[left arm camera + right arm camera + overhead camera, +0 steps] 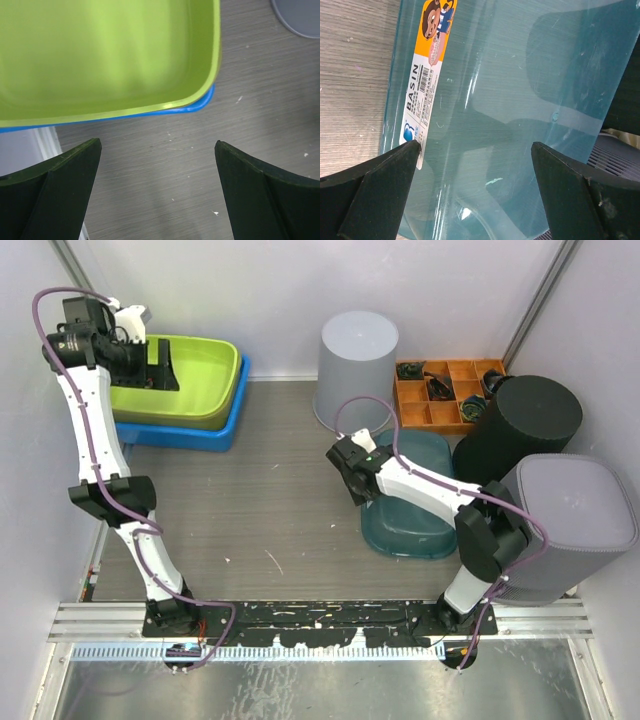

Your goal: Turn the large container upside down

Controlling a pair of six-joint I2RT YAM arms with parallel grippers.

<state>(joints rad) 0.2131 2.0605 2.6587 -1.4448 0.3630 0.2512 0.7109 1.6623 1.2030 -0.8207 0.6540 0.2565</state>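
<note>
Basin (410, 525), teal and translucent, is judged to be the container meant, since the right arm addresses it; several other bins stand nearby, so this reading is not certain. It lies on the table (260, 500) at the right, just beside a black bin (525, 425) and a grey bin (575, 510). Whether it rests flat or leans on them cannot be told.

The right gripper (347, 468) hangs at the basin's left edge. In the right wrist view its jaws stand wide apart and hold nothing, one fingertip close to the printed sticker (422, 95) near the rim. This placement suits a grasp on the rim, which gives leverage for tipping the basin over.

The left gripper (160, 365) hangs high at the far left by a green tub (205, 380) nested in a blue tub (200, 435). Its jaws are also wide apart and hold nothing; only bare table shows between them. It is well apart from the basin and clear of the right arm's working space.
</note>
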